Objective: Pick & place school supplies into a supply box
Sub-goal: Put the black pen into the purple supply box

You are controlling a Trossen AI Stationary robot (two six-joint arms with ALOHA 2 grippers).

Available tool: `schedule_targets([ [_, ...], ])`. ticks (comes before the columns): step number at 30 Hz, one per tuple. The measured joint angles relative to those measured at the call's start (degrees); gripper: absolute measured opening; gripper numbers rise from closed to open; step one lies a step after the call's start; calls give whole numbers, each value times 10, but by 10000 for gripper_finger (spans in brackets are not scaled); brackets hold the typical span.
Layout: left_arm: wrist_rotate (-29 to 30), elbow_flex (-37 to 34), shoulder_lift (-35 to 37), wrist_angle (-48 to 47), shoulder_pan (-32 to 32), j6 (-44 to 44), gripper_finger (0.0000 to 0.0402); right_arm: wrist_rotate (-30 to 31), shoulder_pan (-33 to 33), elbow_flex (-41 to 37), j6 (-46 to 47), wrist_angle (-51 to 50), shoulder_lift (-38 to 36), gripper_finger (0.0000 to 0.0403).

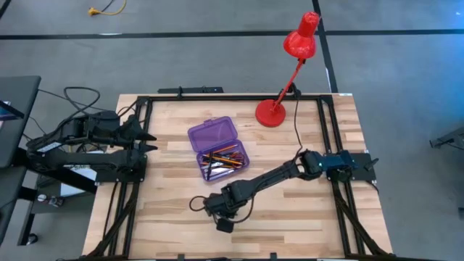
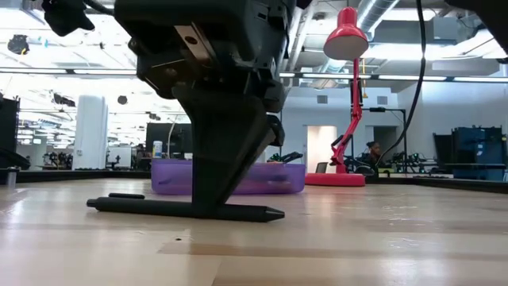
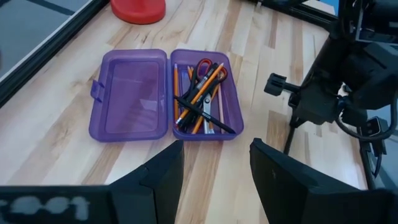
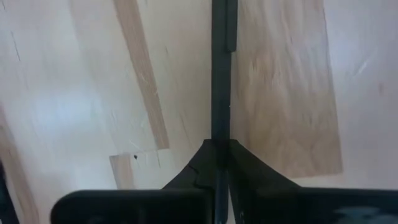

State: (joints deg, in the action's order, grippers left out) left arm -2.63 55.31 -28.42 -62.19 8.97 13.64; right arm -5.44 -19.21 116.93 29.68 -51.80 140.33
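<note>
A slim black pen (image 2: pixel 135 206) lies level at the wooden table's near middle, and my right gripper (image 1: pixel 220 209) is shut on it. The supply box (image 1: pixel 217 148), a translucent purple case, stands open at the table's middle with its lid (image 3: pixel 130 93) laid flat. Its tray (image 3: pixel 202 93) holds orange pencils, black pens and red-handled scissors (image 3: pixel 203 67). My left gripper (image 3: pixel 214 168) waits open at the table's left edge, above the surface and away from everything. My right gripper pinches the pen's barrel (image 4: pixel 219 134) between its two fingers (image 2: pixel 226 159), about the middle of its length. The fingers come from above, pointing steeply down, and lie across the pen. The pen stays level at the table's surface; whether it is lifted clear, I cannot tell.
A red desk lamp stands with its round base (image 1: pixel 271 113) at the table's far right and its head (image 1: pixel 301 40) reaching past the far edge. Bare wood (image 1: pixel 290 217) lies around the right gripper. A black frame (image 1: pixel 145 101) borders the table.
</note>
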Motion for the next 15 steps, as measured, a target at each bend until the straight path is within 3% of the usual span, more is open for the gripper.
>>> schedule_targets([
  [8, 0, 0, 0, 0, 0, 3, 168, -61, 19, -3, -67, 49, -10, 2],
  [15, 0, 0, 0, 0, 0, 7, 168, -201, 53, -2, -106, 116, -28, 4],
])
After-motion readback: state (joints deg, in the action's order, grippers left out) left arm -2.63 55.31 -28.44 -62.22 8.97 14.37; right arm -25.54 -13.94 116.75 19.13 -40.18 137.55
